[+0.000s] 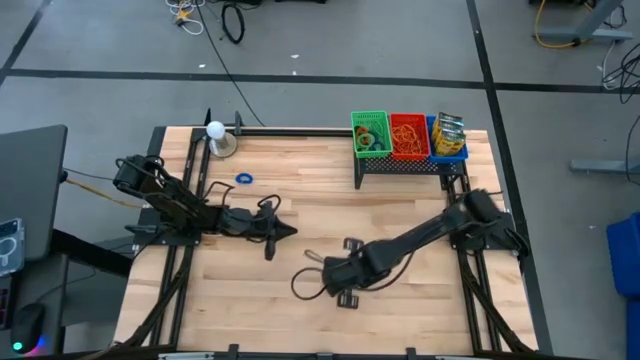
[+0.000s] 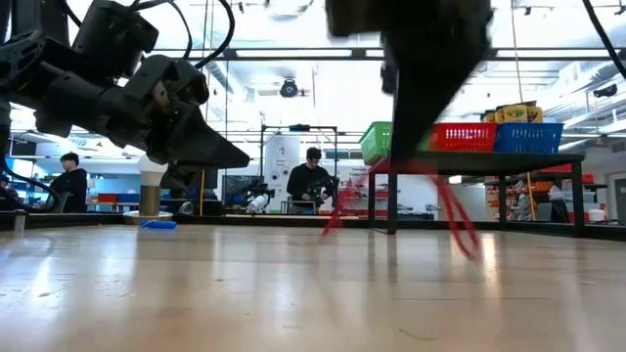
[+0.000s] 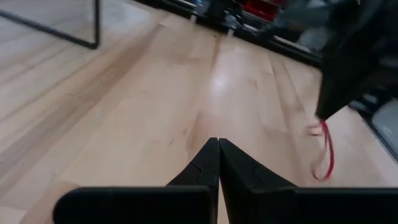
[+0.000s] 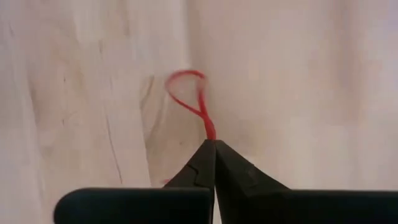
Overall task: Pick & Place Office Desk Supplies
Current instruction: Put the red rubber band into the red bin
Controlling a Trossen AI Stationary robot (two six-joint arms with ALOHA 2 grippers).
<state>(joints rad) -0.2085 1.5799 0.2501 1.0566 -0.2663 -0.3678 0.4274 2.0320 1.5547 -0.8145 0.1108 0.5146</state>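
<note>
While the 3 small baskets are sitting side by side on a dark rack (image 1: 400, 166) at the far right of the table (image 1: 300, 320), each is showing different contents. The green basket (image 1: 370, 133) on the left is holding dark and green rings, the red basket (image 1: 408, 136) in the middle is holding a heap of orange and red bands, and the blue basket (image 1: 448, 140) on the right is holding a yellow crayon box (image 1: 449, 131) standing up above its rim.

Near the middle of the table, the right gripper (image 4: 214, 144) is pinching a red rubber band (image 4: 189, 93), its fingers pressed together on 1 end so that the loop is dangling just over the wood. In the low view the same band (image 2: 452, 210) is hanging below the gripper.

To the left, the left gripper (image 3: 219, 142) is hovering over bare wood with its fingers pressed together on nothing.

Farther back on the left, a blue ring (image 1: 244, 179) is lying flat on the table, near a white ball (image 1: 215, 130) on a round metal base (image 1: 226, 146).
</note>
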